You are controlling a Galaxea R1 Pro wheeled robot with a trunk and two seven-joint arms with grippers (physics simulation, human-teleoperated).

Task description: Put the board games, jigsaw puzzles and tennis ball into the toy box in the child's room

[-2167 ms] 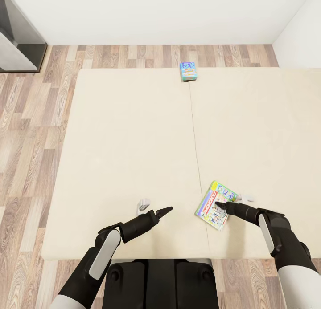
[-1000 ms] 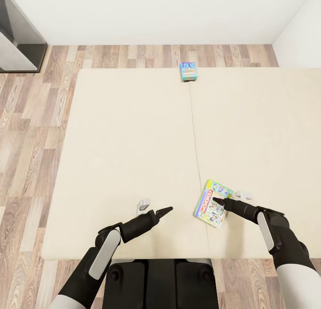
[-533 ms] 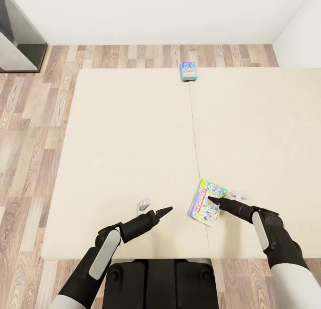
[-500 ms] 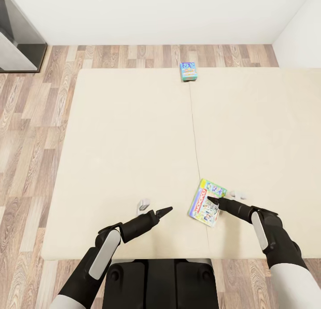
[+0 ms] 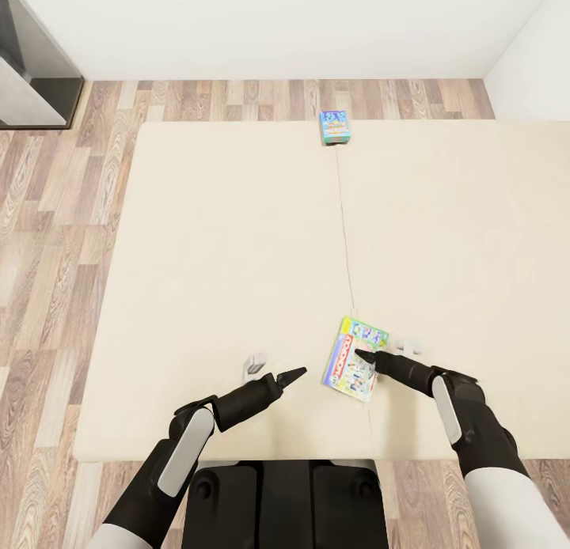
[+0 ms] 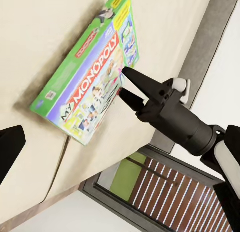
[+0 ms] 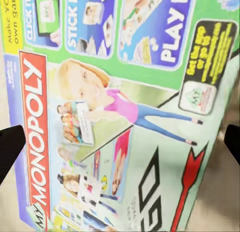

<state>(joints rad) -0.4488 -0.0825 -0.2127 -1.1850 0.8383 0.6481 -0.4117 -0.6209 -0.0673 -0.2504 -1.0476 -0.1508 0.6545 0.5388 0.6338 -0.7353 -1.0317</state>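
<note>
Step in hand: taking the first board game off the bed (image 5: pixel 237 240). The Monopoly box (image 5: pixel 354 358) is held a little above the cream mattress near the robot's edge, just beside the centre seam, skewed to it. The right claw (image 5: pixel 362 354) is on the box's top face; in the left wrist view its two fingers (image 6: pixel 141 81) stand a little apart with their tips against the printed lid, holding the box, which travels along with the claw. The right wrist view has the lid close up with a dark fingertip at each side edge, which fits parted fingers. The right arm reaches forward and inward, forearm low over the mattress, wrist angled down to the box. The left arm is held forward and idle, its claw (image 5: pixel 291 373) hovering off the mattress well short of the box; its fingers are wide open. The blue box (image 5: pixel 335 126) sits at the far edge of the bed, well apart from both arms. Judged next: the box is already held, so it is to be carried on leftward with the right claw.
</note>
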